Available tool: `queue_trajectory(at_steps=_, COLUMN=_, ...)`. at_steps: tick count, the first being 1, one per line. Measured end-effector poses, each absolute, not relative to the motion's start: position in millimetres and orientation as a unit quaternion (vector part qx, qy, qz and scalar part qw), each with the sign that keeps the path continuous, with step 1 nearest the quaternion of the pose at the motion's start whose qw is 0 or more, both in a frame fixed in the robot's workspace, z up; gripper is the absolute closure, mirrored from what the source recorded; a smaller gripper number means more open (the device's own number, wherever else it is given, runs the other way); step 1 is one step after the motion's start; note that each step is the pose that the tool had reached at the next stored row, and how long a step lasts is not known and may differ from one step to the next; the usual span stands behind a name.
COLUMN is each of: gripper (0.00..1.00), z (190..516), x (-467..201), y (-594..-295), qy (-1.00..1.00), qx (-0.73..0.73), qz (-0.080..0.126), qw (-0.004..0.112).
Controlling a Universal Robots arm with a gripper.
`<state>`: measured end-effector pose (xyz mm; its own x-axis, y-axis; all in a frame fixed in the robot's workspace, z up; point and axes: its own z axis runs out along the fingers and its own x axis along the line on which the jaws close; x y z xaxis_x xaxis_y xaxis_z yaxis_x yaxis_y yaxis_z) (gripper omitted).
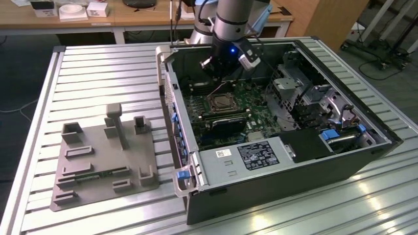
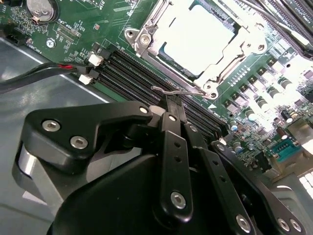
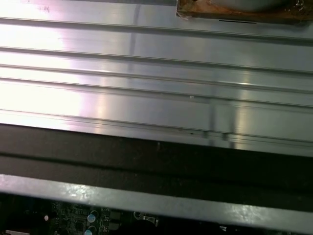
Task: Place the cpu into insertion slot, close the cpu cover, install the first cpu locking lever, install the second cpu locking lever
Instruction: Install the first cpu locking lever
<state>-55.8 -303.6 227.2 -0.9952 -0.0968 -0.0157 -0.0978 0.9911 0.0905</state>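
The cpu [image 2: 195, 36] lies in the insertion slot [image 1: 220, 101] on the green board, its bright metal top showing through the window of the cpu cover [image 2: 143, 41]. The cover lies flat over it. A thin wire locking lever [image 2: 168, 90] slants up from the socket's corner over the memory slots. My gripper [image 2: 175, 103] is low inside the case, its black fingers [image 2: 171, 127] pressed together, tips right at that lever's hooked handle. I cannot tell whether the wire is pinched between them. In the exterior view the gripper [image 1: 225, 68] hangs just behind the socket.
Long black memory slots [image 2: 137, 73] and a red-black cable [image 2: 44, 73] lie beside the socket. The open case holds a grey power supply [image 1: 248, 156] and a drive cage [image 1: 294, 83]. A grey fixture plate [image 1: 104, 161] sits on the slatted aluminium table [image 3: 146, 73].
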Motion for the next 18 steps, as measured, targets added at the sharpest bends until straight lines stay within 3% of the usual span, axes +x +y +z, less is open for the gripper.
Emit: queue_trajectory(at_steps=18, gripper=0.9, z=234.0, x=-55.9, y=-302.8, qy=0.997, qx=-0.049, qz=0.052, qw=0.006)
